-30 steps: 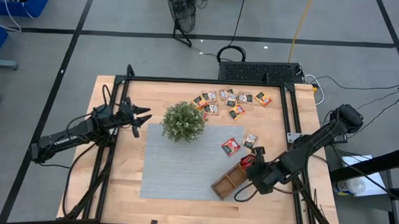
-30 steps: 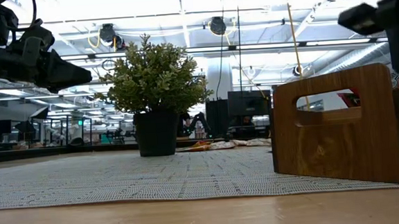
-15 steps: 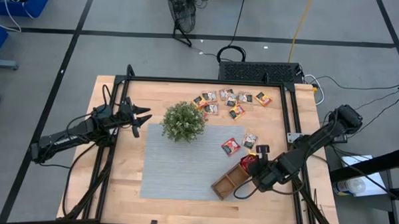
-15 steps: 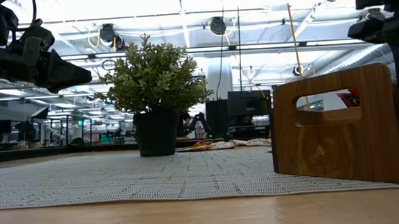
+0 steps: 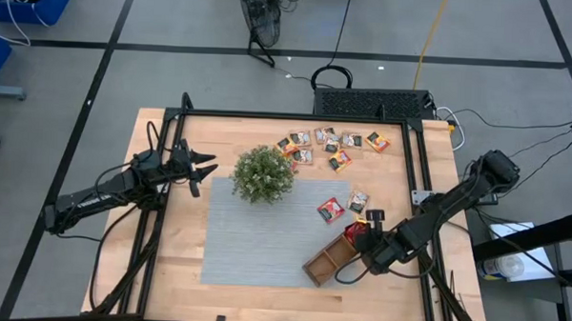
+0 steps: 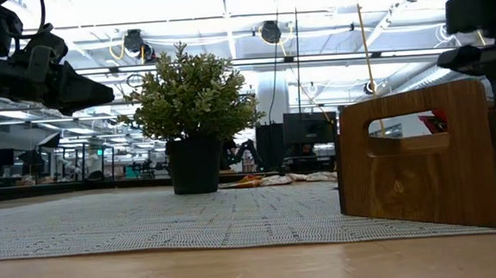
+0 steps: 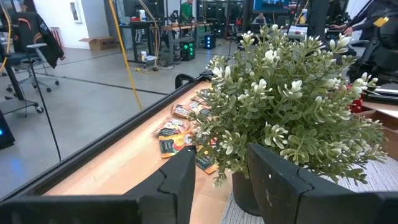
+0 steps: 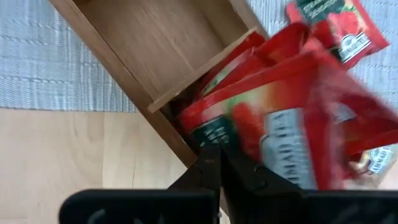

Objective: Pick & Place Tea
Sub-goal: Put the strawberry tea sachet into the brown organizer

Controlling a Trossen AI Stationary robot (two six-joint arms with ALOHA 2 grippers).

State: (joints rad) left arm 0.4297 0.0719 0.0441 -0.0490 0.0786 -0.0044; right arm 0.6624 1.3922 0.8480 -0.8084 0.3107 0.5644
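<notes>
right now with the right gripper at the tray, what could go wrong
The right gripper is shut on a red sachet over the wooden tray's end compartment, already crowded with red sachets. Releasing here could leave it perched on the pile or spill it onto the mat. The arm might also nudge the tray askew.

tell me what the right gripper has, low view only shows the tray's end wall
observer: the right gripper is shut, apparently pinching a red sachet over the tray.
operator: anything in the tray
observer: red sachets sit in the end compartment nearest that gripper; the next compartment is bare.
operator: any tea outside it
observer: two loose sachets lie on the mat, and a cluster lies at the far edge, beyond the plant.
</notes>
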